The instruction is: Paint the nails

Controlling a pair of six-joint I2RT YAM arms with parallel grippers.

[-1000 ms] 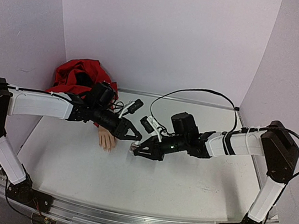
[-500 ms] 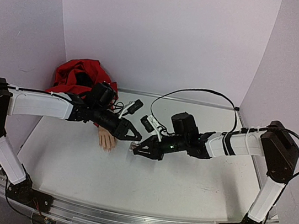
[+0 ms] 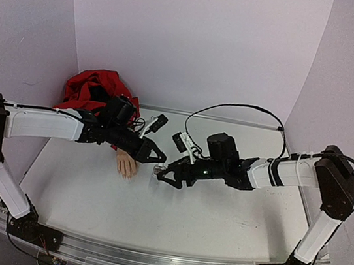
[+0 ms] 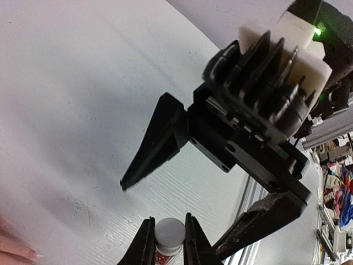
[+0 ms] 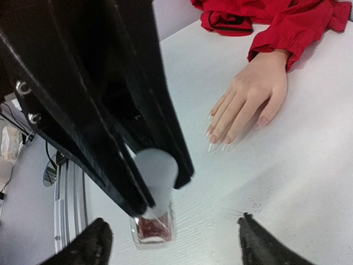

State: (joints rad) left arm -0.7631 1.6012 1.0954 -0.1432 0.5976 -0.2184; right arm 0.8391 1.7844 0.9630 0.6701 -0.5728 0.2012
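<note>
No text, label or number is legible.

A small polish bottle (image 5: 150, 227) with reddish contents and a white cap (image 5: 158, 170) is held upright by the left gripper above the white bench (image 3: 203, 228). Behind the bottle and to its left, red cloth (image 3: 94, 91) lies bunched at the bench's back corner.

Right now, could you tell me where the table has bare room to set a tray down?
The near strip of the table, bordered by both arm bases and the grippers, is bare. Crowded: the middle, where the left gripper pinches the polish bottle beside the mannequin hand, with the right gripper open around it; the red sleeve fills the far-left corner.
</note>
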